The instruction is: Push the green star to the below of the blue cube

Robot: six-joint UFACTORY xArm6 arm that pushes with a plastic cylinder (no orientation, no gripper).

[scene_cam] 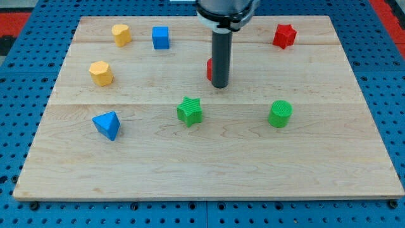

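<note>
Standing on the desk (209,171), my tip (219,85) sits above-right of the green star (190,111), well right of the blue cube (161,37); it has no fingers.

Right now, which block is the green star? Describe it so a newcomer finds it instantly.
On the wooden board, look just left of centre, below and to the left of my tip. The green star sits there, apart from the tip. The only other green block, the green cylinder, stands to the view's right and is round, while this one has ridged points.
</note>
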